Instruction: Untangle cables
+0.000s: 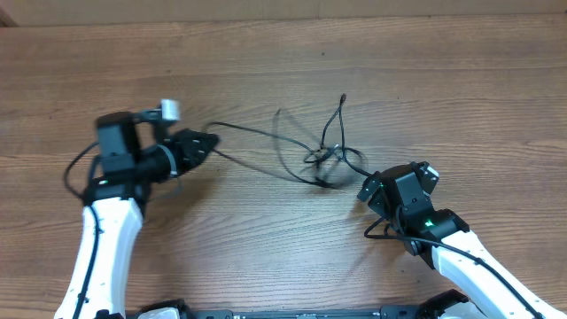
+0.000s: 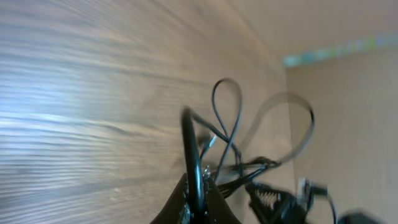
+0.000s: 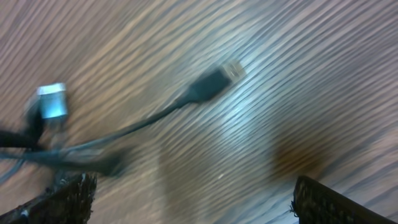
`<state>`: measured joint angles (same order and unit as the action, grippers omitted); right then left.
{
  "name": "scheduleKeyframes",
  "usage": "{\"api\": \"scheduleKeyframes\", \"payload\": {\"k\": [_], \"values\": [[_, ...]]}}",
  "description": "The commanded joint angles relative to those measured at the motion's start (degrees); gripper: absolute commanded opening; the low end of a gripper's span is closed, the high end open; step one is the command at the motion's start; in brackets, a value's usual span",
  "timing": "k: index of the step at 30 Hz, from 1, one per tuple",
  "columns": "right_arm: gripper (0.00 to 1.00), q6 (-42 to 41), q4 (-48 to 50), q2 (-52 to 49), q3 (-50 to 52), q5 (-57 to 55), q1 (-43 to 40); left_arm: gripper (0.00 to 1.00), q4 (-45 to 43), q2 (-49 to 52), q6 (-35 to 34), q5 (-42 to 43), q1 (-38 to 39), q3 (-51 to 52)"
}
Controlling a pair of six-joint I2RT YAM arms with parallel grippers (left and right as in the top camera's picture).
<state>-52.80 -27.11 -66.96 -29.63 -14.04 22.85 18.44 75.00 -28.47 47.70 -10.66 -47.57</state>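
Cables (image 1: 323, 159) lie knotted on the wooden table (image 1: 461, 71), a little right of centre in the overhead view and between the two arms. The cords are so thin there that we cannot tell how many strands cross in the knot or which passes over which. Two strands run left from the knot to the left gripper (image 1: 205, 142), whose jaws are closed on the cord. In the left wrist view the gripper (image 2: 198, 194) is cut off by the bottom edge, and the cord rises straight out of the pinched fingertips. Beyond it one narrow loop shows sharp, while a second, wider loop is smeared to a grey ghost. A dark mass (image 2: 280, 205) at the lower right is too blurred for us to make out. A free end with a small dark plug (image 1: 343, 97) points away from the knot toward the far side of the table. The right gripper (image 1: 365, 189) sits just beside the knot on its right, but from overhead its own body hides the fingers. The right wrist view shows them better: the gripper (image 3: 193, 190) stands wide open, with only bare wood between the two fingertips. Ahead of it lie a dark plug with a pale tip (image 3: 214, 81) and, at the left edge, a silvery plug (image 3: 53, 102) — badly blurred, and whether it touches the neighbouring strands we cannot tell. A thicker black lead (image 1: 67, 173) loops beside the left arm, apart from the knot.
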Motion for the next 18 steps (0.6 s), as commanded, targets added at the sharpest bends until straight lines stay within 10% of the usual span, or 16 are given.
{"api": "scheduleKeyframes", "payload": {"k": [1, 18], "values": [[1.0, -1.44, 0.81, -0.26, -0.09, -3.98, -0.81, 0.04, 0.17, -1.25, -2.73, 0.39, -5.68, -1.03], [1.0, 8.9, 11.45, -0.37, -0.07, 28.39, 0.15, 0.08, 5.18, -1.25, 7.23, 9.79, 1.4, -1.01]]}}
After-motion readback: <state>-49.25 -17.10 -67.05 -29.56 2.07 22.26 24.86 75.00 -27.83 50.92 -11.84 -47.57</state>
